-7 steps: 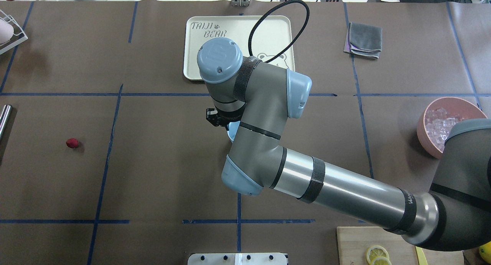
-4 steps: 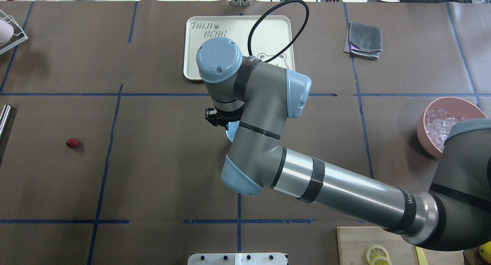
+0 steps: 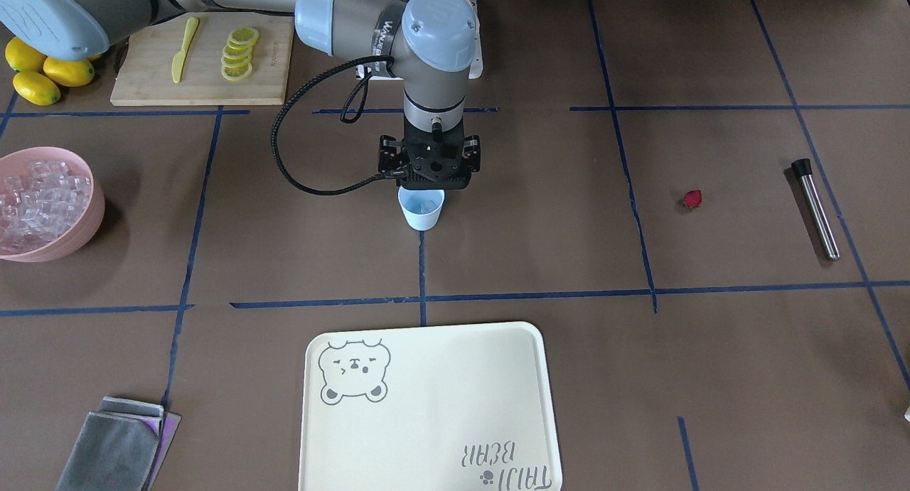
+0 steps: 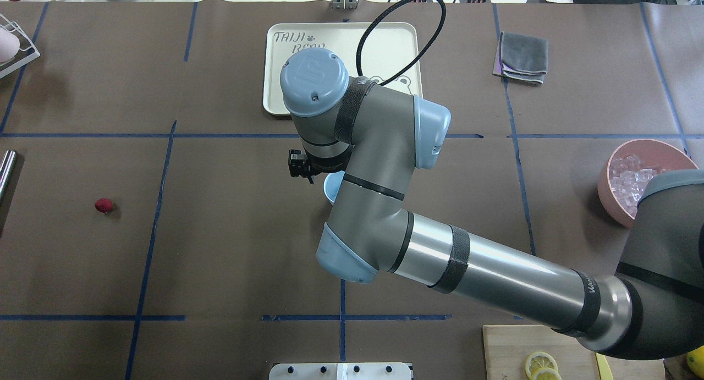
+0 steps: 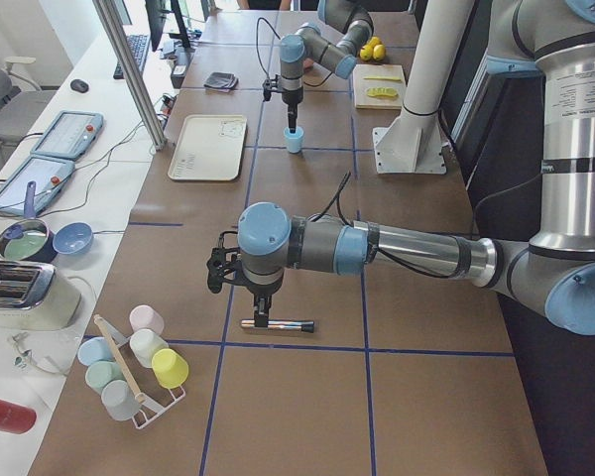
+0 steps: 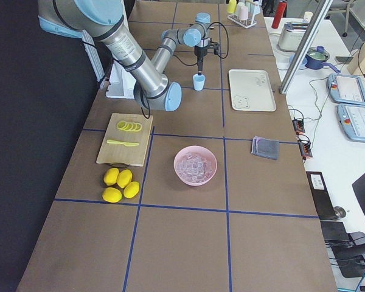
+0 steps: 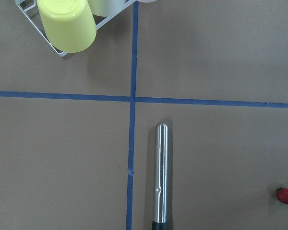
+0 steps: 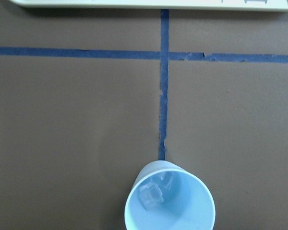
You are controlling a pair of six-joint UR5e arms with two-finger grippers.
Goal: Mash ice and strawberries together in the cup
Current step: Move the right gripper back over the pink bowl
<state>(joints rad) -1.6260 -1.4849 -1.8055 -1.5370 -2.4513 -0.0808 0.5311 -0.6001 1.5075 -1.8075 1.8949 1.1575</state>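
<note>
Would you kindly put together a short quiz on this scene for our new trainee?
1. True or false: the strawberry lies inside the cup.
2. What does the cup hold? A) ice B) lemon slices C) nothing
3. Which arm's claw hangs over the cup?
Key: 1 false, it lies on the table, apart from the cup; 2 A; 3 the right arm's.
</note>
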